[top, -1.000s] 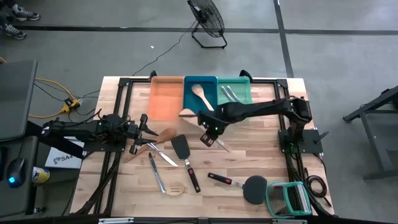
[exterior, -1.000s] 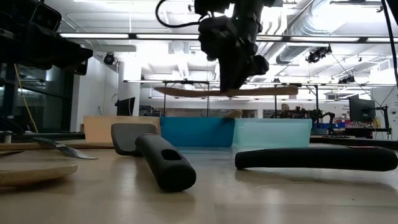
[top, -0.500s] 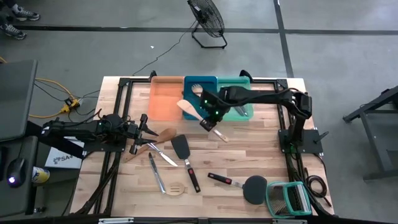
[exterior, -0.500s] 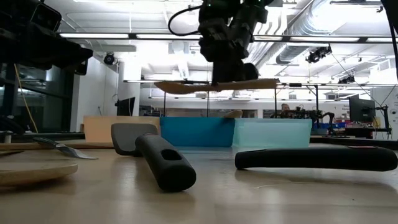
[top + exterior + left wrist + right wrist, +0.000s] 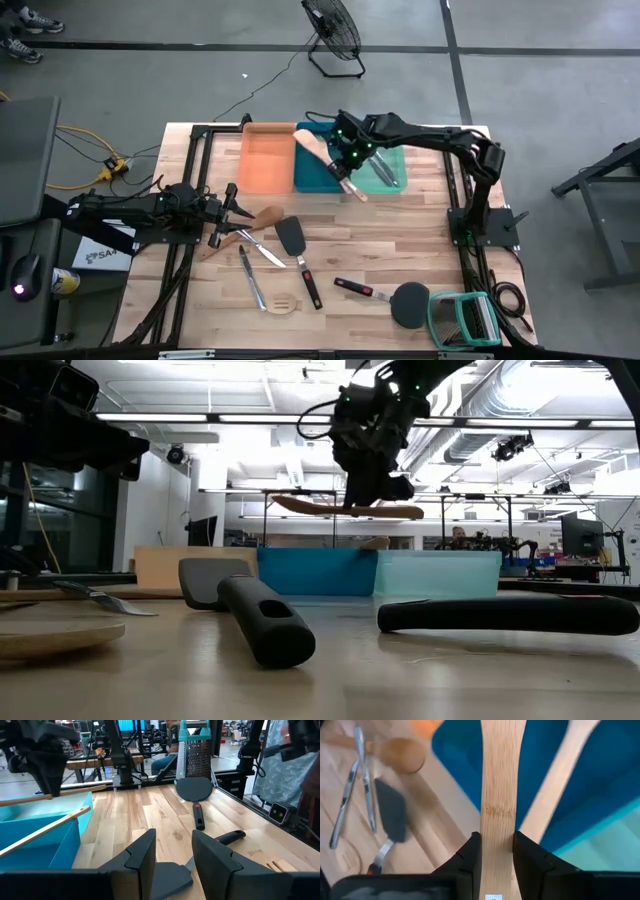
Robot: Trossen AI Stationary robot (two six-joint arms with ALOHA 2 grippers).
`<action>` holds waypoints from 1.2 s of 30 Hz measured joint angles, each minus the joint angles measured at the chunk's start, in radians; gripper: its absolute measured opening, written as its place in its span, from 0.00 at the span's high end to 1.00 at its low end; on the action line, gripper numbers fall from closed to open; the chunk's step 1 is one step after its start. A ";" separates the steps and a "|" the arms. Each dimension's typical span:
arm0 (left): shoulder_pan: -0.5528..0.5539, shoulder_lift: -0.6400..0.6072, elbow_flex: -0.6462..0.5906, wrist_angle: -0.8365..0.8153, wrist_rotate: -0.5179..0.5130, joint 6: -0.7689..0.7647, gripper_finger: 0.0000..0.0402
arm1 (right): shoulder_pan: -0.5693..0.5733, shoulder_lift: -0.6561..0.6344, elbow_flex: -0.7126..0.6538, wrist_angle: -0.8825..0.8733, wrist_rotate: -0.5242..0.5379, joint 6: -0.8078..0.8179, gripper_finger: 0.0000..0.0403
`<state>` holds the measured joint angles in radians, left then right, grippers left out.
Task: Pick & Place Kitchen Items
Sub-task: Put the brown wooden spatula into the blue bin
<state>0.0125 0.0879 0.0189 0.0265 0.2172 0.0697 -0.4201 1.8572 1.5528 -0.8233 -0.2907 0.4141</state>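
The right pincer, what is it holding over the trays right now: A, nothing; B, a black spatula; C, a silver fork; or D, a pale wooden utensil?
D: the right pincer is clamped on the flat handle of a pale wooden utensil, held above the blue tray.

A pale flat wooden spatula hangs level in the air above the blue tray, where a pale wooden fork already lies, and slim silver cutlery rests in the teal tray beside it. Spread over the bare wooden table are a round wooden spoon, two silver metal pieces, a black spatula with a black and red handle, a slotted wooden spatula, and a round black spatula near the front edge.
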 joint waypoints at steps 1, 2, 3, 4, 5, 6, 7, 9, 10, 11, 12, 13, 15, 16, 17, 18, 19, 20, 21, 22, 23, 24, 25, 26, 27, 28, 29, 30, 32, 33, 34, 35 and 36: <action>0.000 0.000 0.000 0.000 0.000 0.000 0.69 | -0.009 0.000 0.000 -0.001 0.005 0.000 0.81; 0.000 0.000 0.000 0.000 0.000 0.000 0.69 | -0.019 0.000 0.000 -0.005 0.005 0.001 0.81; 0.000 0.000 0.000 0.000 0.000 0.000 0.69 | -0.027 0.000 0.000 -0.009 0.002 0.004 0.81; 0.000 0.000 0.000 0.000 0.000 0.000 0.69 | -0.035 0.000 0.000 -0.010 0.001 0.008 0.81; 0.000 0.000 0.000 0.000 0.000 0.000 0.69 | -0.041 0.000 0.001 -0.009 0.001 0.014 0.81; 0.000 0.000 0.000 0.000 0.000 0.000 0.69 | -0.047 0.000 0.008 -0.018 0.003 0.022 0.81; 0.000 0.000 0.000 0.000 0.000 0.000 0.69 | -0.053 0.001 0.018 -0.027 0.005 0.023 0.81; 0.000 0.000 0.000 0.000 0.000 0.000 0.69 | -0.064 0.001 0.047 -0.047 0.008 0.026 0.81; 0.000 0.000 0.000 0.000 0.000 0.000 0.69 | -0.066 0.009 0.064 -0.057 0.019 0.031 0.81; 0.000 0.000 0.000 0.000 0.000 0.000 0.69 | -0.067 0.015 0.084 -0.076 0.025 0.037 0.81; 0.000 0.000 0.000 0.000 0.000 0.000 0.69 | -0.068 0.025 0.105 -0.100 0.028 0.042 0.81; 0.000 0.000 0.000 0.000 0.000 0.000 0.69 | -0.070 0.041 0.125 -0.124 0.030 0.043 0.81; 0.000 0.000 0.000 0.000 0.000 0.000 0.69 | -0.074 0.073 0.169 -0.159 0.031 0.053 0.81; 0.000 0.000 0.000 0.000 0.000 0.000 0.69 | -0.074 0.090 0.189 -0.176 0.035 0.054 0.81; 0.000 0.000 0.000 0.000 0.000 0.000 0.69 | -0.073 0.106 0.209 -0.194 0.044 0.054 0.81; 0.000 0.000 0.000 0.000 0.000 0.000 0.69 | -0.074 0.121 0.228 -0.213 0.049 0.057 0.81; 0.000 0.000 0.000 0.000 0.000 0.000 0.69 | -0.074 0.138 0.243 -0.230 0.053 0.058 0.81; 0.000 0.000 0.000 0.000 0.000 0.000 0.69 | -0.076 0.152 0.255 -0.241 0.055 0.059 0.81; 0.000 0.000 0.000 0.000 0.000 0.000 0.69 | -0.078 0.168 0.265 -0.252 0.055 0.062 0.81; 0.000 0.000 0.000 0.000 0.000 0.000 0.69 | -0.078 0.182 0.276 -0.261 0.056 0.067 0.81; 0.000 0.000 0.000 0.000 0.000 0.000 0.69 | -0.078 0.195 0.287 -0.270 0.058 0.075 0.81; 0.000 0.000 0.000 0.000 0.000 0.000 0.69 | -0.078 0.207 0.298 -0.274 0.057 0.078 0.81; 0.000 0.000 0.000 0.000 0.000 0.000 0.69 | -0.078 0.216 0.307 -0.275 0.056 0.079 0.81; 0.000 0.000 0.000 0.000 0.000 0.000 0.69 | -0.079 0.224 0.313 -0.276 0.054 0.080 0.81; 0.000 0.000 0.000 0.000 0.000 0.000 0.69 | -0.080 0.233 0.321 -0.277 0.053 0.084 0.81; 0.000 0.000 0.000 0.000 0.000 0.000 0.69 | -0.080 0.243 0.329 -0.279 0.049 0.088 0.81; 0.000 0.000 0.000 0.000 0.000 0.000 0.69 | -0.080 0.252 0.336 -0.280 0.043 0.090 0.81; 0.000 0.000 0.000 0.000 0.000 0.000 0.69 | -0.080 0.262 0.343 -0.282 0.037 0.090 0.81; 0.000 0.000 0.000 0.000 0.000 0.000 0.69 | -0.080 0.278 0.357 -0.287 0.029 0.097 0.81; 0.000 0.000 0.000 0.000 0.000 0.000 0.69 | -0.080 0.283 0.359 -0.288 0.027 0.098 0.81; 0.000 0.000 0.000 0.000 0.000 0.000 0.69 | -0.080 0.288 0.359 -0.288 0.027 0.098 0.81; 0.000 0.000 0.000 0.000 0.000 0.000 0.69 | -0.080 0.291 0.359 -0.289 0.026 0.102 0.81; 0.000 0.000 0.000 0.000 0.000 0.000 0.69 | -0.080 0.292 0.359 -0.289 0.026 0.107 0.81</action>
<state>0.0127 0.0877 0.0189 0.0265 0.2171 0.0699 -0.4999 2.1490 1.9121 -1.1125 -0.2644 0.5209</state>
